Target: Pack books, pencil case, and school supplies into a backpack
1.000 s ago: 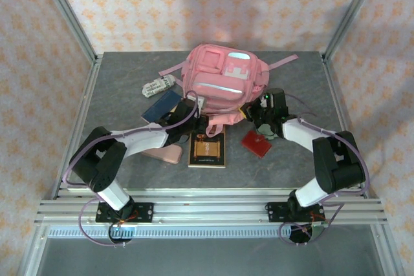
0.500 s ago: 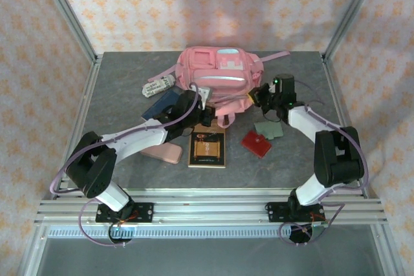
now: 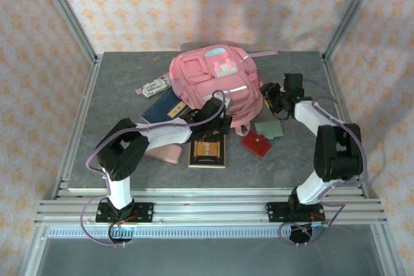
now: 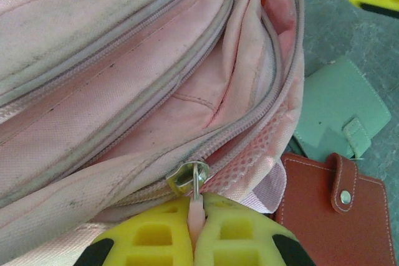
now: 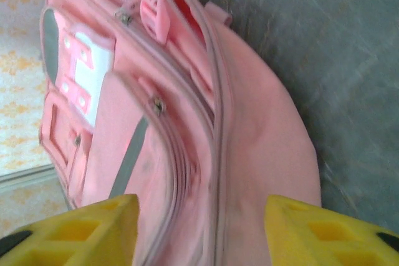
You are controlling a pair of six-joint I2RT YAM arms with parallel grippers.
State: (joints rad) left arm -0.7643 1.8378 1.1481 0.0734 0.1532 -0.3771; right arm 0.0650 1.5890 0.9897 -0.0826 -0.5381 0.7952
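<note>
The pink backpack (image 3: 213, 82) lies at the back middle of the table, and its main zip is partly open (image 4: 249, 91). My left gripper (image 4: 195, 222) is shut on the pink zipper pull, just below the metal slider (image 4: 187, 176), at the backpack's near side (image 3: 218, 116). My right gripper (image 5: 199, 235) is open beside the backpack's right flank (image 3: 275, 95), with nothing in it. The navy book (image 3: 162, 106) and the brown book (image 3: 207, 150) lie in front. The red pad (image 3: 257, 143) and the grey-green card (image 3: 269, 128) lie to the right. A pale pink pencil case (image 3: 165, 154) lies under my left arm.
A white patterned pouch (image 3: 155, 86) lies left of the backpack. Metal frame posts stand at the table's back corners (image 3: 339, 24). Bare grey tabletop (image 3: 297, 159) shows at the front right and at the far left.
The right gripper has opened, let go of the backpack and drawn back to the right. The left gripper has pulled the zipper pull rightward. The backpack has turned and shifted.
</note>
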